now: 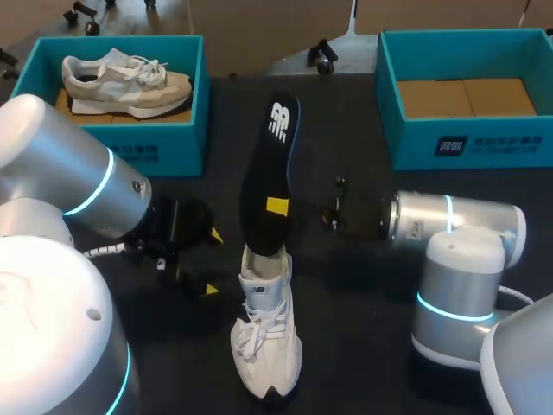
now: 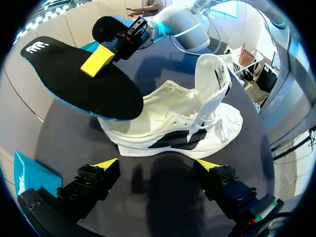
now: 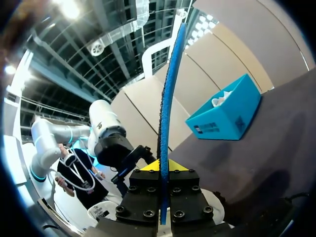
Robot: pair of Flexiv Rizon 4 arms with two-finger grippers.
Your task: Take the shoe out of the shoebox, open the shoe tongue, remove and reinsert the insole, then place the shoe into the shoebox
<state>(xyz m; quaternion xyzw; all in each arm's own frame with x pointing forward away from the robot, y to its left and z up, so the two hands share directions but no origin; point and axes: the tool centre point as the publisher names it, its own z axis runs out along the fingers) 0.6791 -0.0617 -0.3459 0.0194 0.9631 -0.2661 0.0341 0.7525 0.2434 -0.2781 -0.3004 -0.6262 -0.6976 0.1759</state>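
Jaws: right gripper [image 1: 277, 207] clamped on black blue-edged foam insole [image 1: 268, 156], held steep w/ toe end at collar of white lace-up sneaker [image 1: 266, 346], prob. for reinsertion. Left gripper [image 2: 157, 165] spread apart, holding nothing, sneaker just ahead; white padded tongue [image 2: 212, 74] raised, so opening accessible. Teal cardboard shoebox [image 1: 467, 143] well apart at right; second teal box [image 1: 130, 143] holds grey sneaker [image 1: 125, 82]. Slack laces may snag.

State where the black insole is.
In the head view, the black insole is mid-table, pinched in the right claw, its lower end at the opening of the white shoe.
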